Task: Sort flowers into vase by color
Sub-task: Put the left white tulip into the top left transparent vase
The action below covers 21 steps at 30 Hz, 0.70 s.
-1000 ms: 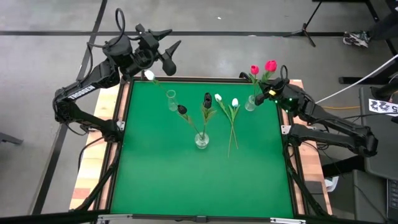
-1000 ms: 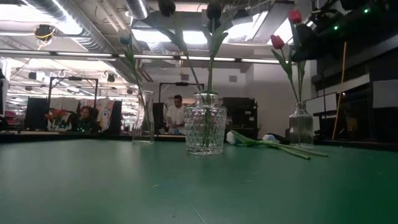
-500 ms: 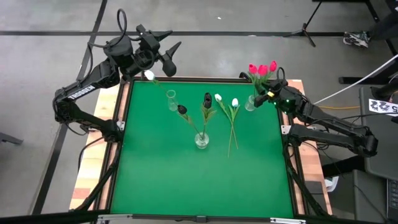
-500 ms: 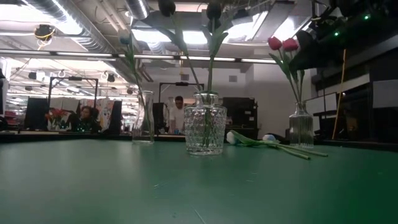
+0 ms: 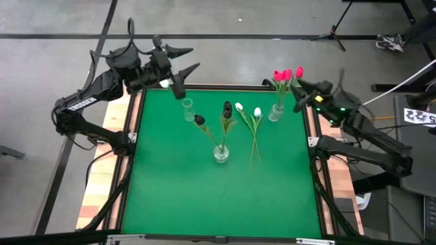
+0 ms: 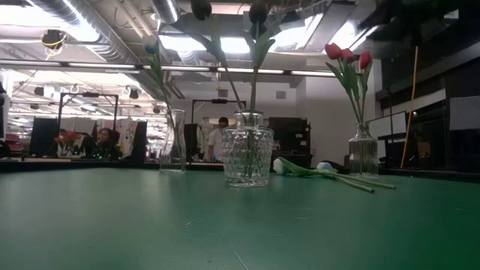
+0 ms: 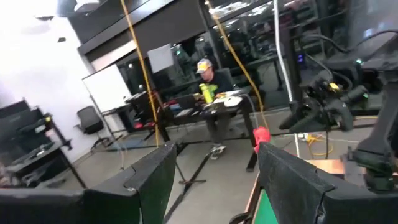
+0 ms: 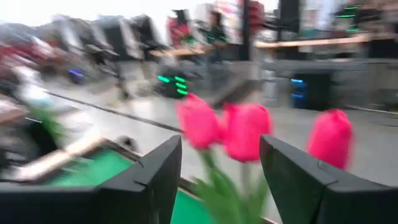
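Three pink tulips [image 5: 287, 75] stand with their stems in a small glass vase [image 5: 275, 113] at the far right; my right gripper [image 5: 298, 95] hangs open just right of them, touching nothing. In the right wrist view the pink heads [image 8: 242, 127] show beyond the open fingers. Two black tulips [image 5: 227, 109] stand in the cut-glass vase [image 5: 221, 154] at the middle. One white tulip [image 5: 163, 83] leans out of a slim vase [image 5: 187, 109] at the far left. Two more white tulips [image 5: 253, 126] lie flat on the green mat. My left gripper [image 5: 194, 58] is open above the far left edge.
The green mat [image 5: 218, 197] has a raised dark rim all round. Its near half holds nothing. The three vases stand in the far half, with the two lying tulips between the middle and right vases. People sit in the room behind the table.
My right gripper has opened and let go of a pink tulip, which now stands in the right vase beside the other two. The gripper has then drawn back up and toward the table's right edge. My left gripper has swung a little toward the table.
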Tool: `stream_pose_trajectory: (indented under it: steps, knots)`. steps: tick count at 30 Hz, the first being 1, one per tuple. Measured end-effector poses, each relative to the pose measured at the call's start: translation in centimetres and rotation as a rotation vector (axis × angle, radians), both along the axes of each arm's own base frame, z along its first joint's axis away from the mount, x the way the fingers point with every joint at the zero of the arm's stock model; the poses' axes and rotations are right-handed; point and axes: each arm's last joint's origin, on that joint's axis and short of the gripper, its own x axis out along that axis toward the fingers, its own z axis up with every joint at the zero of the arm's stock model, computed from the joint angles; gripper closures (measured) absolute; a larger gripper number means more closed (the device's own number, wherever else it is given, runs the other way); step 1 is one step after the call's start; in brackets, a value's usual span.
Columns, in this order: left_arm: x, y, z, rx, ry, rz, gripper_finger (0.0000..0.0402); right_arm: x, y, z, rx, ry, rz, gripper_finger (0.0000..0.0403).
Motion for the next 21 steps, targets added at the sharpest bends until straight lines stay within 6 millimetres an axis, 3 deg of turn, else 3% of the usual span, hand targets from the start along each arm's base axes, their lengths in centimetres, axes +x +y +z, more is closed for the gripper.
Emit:
stream_pose_trajectory:
  steps: [4, 9, 13, 21]
  knots:
    - [-1.4, -1.5, 0.7, 0.02, -0.015, -0.022, 0.0178, -0.6, 0.9, 0.3, 0.099, -0.054, 0.168, 0.02]
    - [-2.8, -3.1, 0.8, -0.01, 0.007, -0.015, 0.0178, 0.4, 1.1, -2.6, 0.417, 0.086, 0.345, 0.022]
    - [-3.4, -3.9, 0.5, -0.054, 0.037, -0.042, 0.0178, 2.9, 1.1, -5.3, 0.59, 0.212, 0.433, 0.0234]
    - [-3.7, -4.0, -0.3, -0.14, 0.077, -0.012, 0.0178, 9.9, 2.5, -9.2, 0.551, 0.419, 0.409, 0.025]
